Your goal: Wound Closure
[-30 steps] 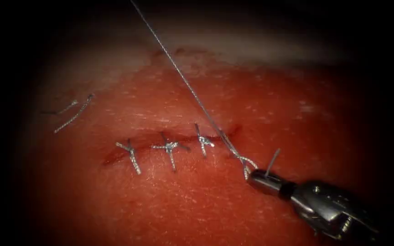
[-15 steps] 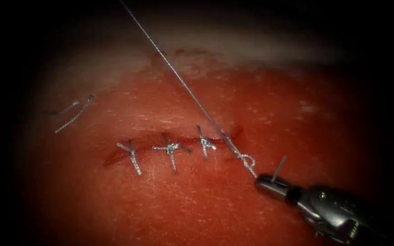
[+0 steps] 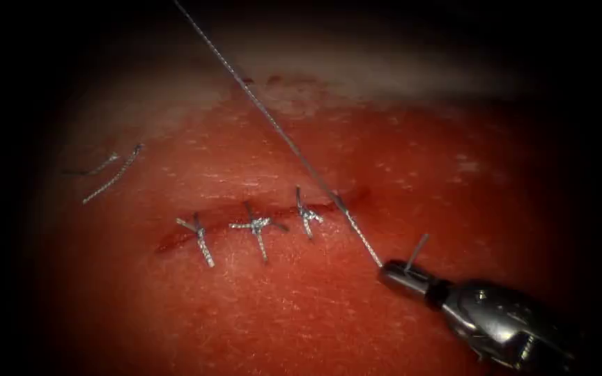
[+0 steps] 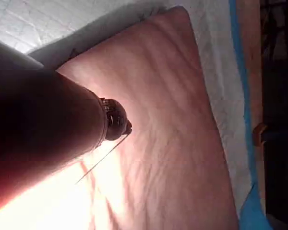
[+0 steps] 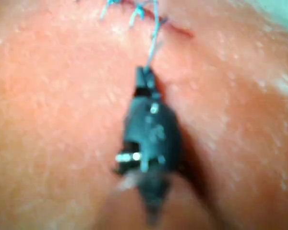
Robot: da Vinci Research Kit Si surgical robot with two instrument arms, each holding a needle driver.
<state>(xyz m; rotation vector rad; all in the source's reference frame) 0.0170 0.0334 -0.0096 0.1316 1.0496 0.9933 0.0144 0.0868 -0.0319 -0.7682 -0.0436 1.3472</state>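
Thread (image 3: 283, 136) runs taut from the top edge of the endoscope frame, left of centre, down to the right tool (image 3: 389, 272) at lower right, whose jaws we see clamped on the short thread end, a small tail (image 3: 416, 252) sticking up just behind the tip. Compared with the two earlier frames, the little loop we saw near the tip is gone and the line now reads straight, so we judge the throw has been pulled down toward the right end of the cut (image 3: 259, 217). We count three finished stitches (image 3: 258, 226) across the cut, and two cut ends of thread (image 3: 113, 174) lie at the left of the frame, well apart from it. We find the left tool (image 4: 116, 120) in its wrist view, a thread leaving its tip, but we cannot tell its jaw state. We spot no needle and will not guess where it is. Tissue (image 3: 301, 306) looks red under the endoscope light. Risks as we judge them: uneven pull between the two arms could lock the knot off to one side of the cut; too much tension could cut the thread into the soft edge or snap it; the short end could slip out of the right jaws since so little tail is left.
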